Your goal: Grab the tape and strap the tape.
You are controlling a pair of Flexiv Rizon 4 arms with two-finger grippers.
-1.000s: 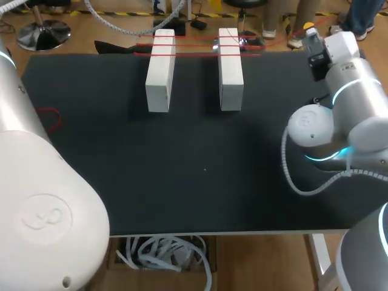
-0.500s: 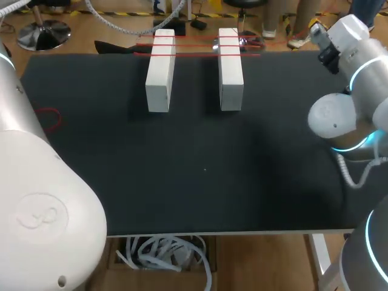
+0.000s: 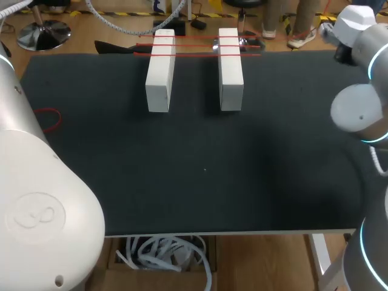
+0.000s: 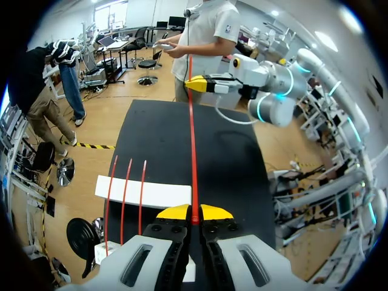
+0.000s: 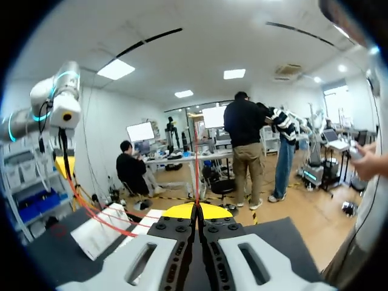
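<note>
At the far end of the black cloth-covered surface (image 3: 200, 170) you have two white rectangular blocks standing side by side with a gap between them: the left block (image 3: 159, 76) and the right block (image 3: 230, 73). Strands of the thin red tape (image 3: 194, 54) run across the far parts of both blocks, bridging the gap and reaching out past each outer side. A small loose red loop (image 3: 50, 118) lies at the surface's left edge, close to your left arm (image 3: 36, 200), which fills the near left corner. Your right arm (image 3: 361, 109) comes in along the right edge, with its wrist up by the far right corner.

In the left wrist view, the left tool (image 4: 194, 213) has its two yellow tips pressed together on the tape (image 4: 193, 145). The tape leaves the seam between them and runs ahead in one taut, straight line over the surface to the right tool (image 4: 203, 83), which is held above the surface's opposite edge. Just ahead of the left tool, one white block (image 4: 157, 195) lies crosswise under that line, and three more red strands cross it beside the taut one.

In the right wrist view, the right tool (image 5: 196, 210) likewise has its yellow tips closed together, with the tape (image 5: 196, 176) pinched in the seam between them. Your left arm (image 5: 57, 100) stands off to one side, and red strands curve from below it toward the white blocks.
</note>
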